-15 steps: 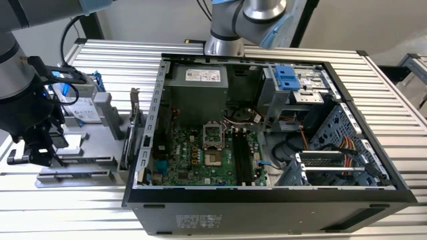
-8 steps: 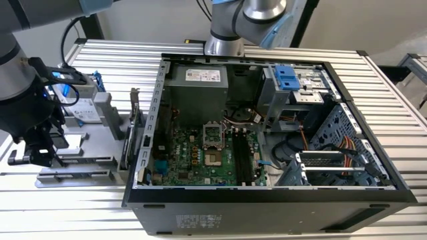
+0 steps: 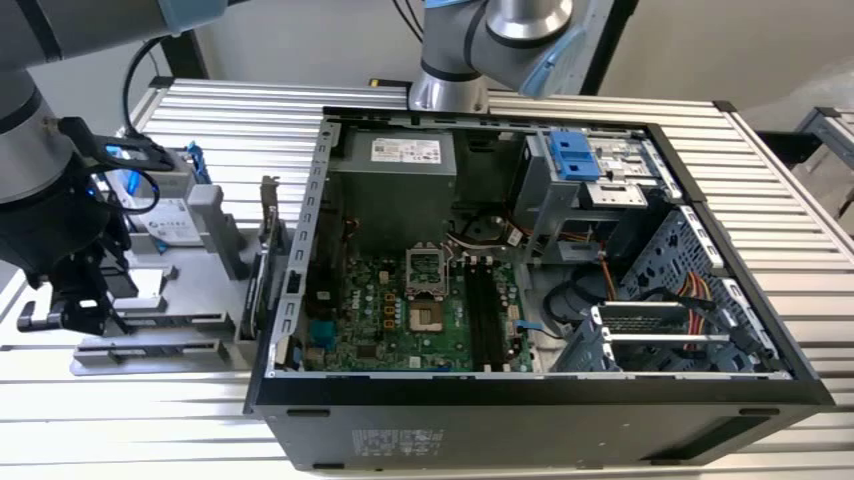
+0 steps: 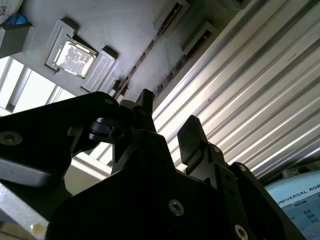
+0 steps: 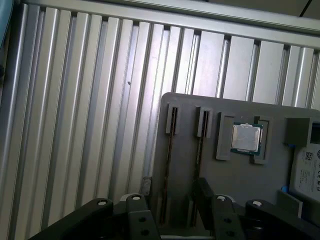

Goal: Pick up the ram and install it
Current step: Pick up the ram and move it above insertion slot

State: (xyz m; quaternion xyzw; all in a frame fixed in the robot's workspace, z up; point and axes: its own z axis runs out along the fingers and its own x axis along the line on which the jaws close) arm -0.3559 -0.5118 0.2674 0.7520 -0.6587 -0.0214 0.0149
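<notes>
**Item:** The ram (image 5: 169, 165) stands on edge in a slot of the grey holder (image 5: 235, 175) and is not yet lifted. A neighbouring slot holds what looks like a second stick (image 5: 200, 145). A processor chip (image 5: 246, 137) sits in its own recess of the same holder, which rests on the ribbed metal table (image 5: 75, 125).

**Tool:** The gripper (image 5: 169, 202) hangs over the holder, jaws spread, with nothing clamped. In the first wrist view the ram's line runs between the two fingers (image 5: 204, 195) (whether they are level with the board's top edge or above it cannot be told). In the exterior view the gripper is at the holder, well apart from the open computer case (image 3: 318, 200) and its memory slots (image 3: 487, 320).

**Assessment:** The step in hand appears to be the grasp. To do it well, the fingers should sit square to the thin board and centred along its length. They should stay clear of the second stick and close on the flat faces without twisting the board in its slot.
</notes>
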